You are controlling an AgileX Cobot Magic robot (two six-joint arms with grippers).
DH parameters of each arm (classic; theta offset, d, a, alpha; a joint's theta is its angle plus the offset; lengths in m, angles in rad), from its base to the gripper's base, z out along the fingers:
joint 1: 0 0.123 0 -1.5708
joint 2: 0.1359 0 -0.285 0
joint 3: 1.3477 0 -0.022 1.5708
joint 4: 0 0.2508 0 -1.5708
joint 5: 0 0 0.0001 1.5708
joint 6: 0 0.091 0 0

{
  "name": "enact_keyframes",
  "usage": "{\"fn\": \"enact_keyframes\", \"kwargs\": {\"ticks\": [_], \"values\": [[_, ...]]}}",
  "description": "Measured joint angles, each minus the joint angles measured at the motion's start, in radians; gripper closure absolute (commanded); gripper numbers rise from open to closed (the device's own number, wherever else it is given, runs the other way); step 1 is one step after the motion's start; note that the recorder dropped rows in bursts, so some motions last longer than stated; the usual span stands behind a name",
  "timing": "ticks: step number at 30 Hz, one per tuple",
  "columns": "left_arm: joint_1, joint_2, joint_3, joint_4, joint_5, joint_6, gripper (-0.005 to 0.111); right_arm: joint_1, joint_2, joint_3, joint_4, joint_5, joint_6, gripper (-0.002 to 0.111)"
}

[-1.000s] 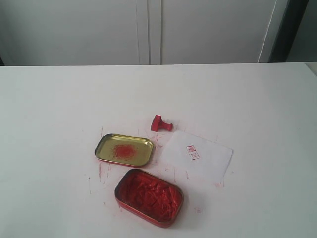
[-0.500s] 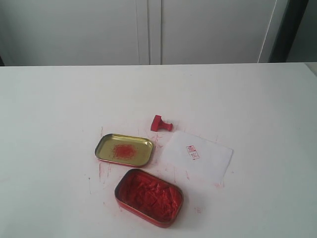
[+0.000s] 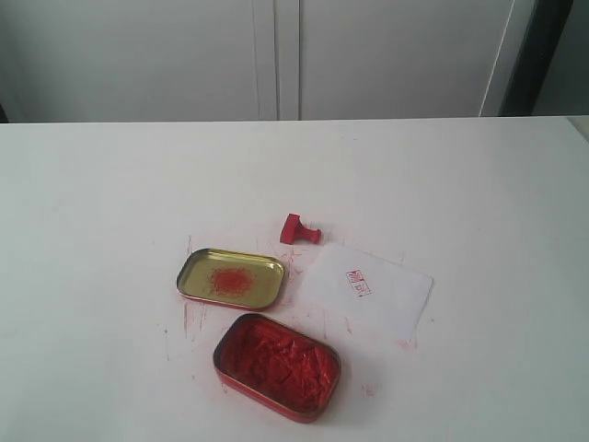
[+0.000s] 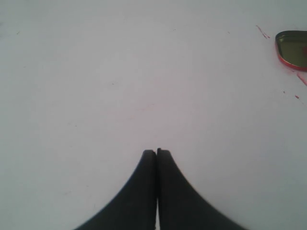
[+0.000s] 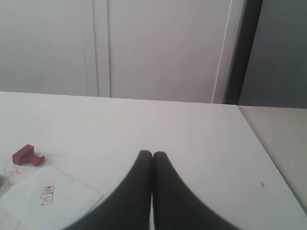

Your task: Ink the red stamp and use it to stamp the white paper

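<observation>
One small red stamp (image 3: 300,229) toppled beside thin rectangular white paper (image 3: 382,295)

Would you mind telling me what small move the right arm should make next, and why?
Probably open the right gripper and ease it toward the red stamp. Its jaws are shut and empty, well short of the stamp, which lies on its side near the white paper. The paper already bears a red mark, so this holds only if another print is wanted.
</observation>
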Motion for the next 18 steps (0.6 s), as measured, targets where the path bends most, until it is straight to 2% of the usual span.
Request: {"fn": "enact_keyframes", "kwargs": {"ticks": [11, 18], "values": [[0.0, 0.0, 0.0, 0.0, 0.0, 0.0, 0.107, 0.0, 0.0, 0.002, 0.0, 0.036, 0.0, 0.108], [0.0, 0.0, 0.0, 0.0, 0.0, 0.0, 0.107, 0.0, 0.0, 0.09, 0.0, 0.033, 0.0, 0.108]]}}
